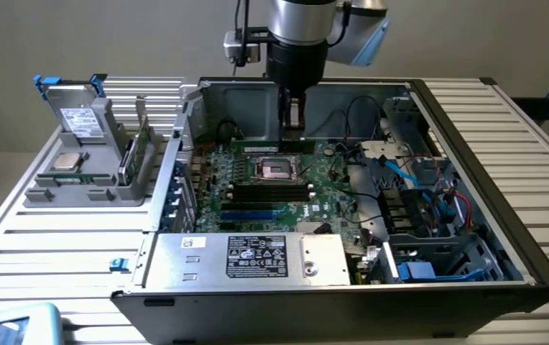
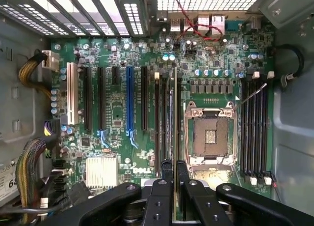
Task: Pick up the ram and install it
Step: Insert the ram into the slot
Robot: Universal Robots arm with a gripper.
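Observation:
The ram (image 2: 174,113) is a thin green stick seen edge-on, running lengthwise over the black memory slots right beside the open CPU socket (image 2: 210,136). My gripper (image 2: 174,163) is shut near the middle of it, a dark finger (image 2: 167,174) on each side. From the exterior view the gripper (image 1: 296,123) reaches straight down into the open computer case. There the ram (image 1: 266,146) hangs as a green strip in the air above the motherboard (image 1: 255,208), just behind the CPU socket (image 1: 277,169). It is not yet pressed into the slot.
The case walls (image 1: 466,165) and cables (image 1: 418,194) hem in the exterior view's right side. A power supply box (image 1: 255,259) sits at the front. Outside the case, on the exterior view's left, a grey holder (image 1: 82,190) carries a silver processor chip (image 1: 67,159), a boxy drive (image 1: 85,118) and another green board (image 1: 136,154).

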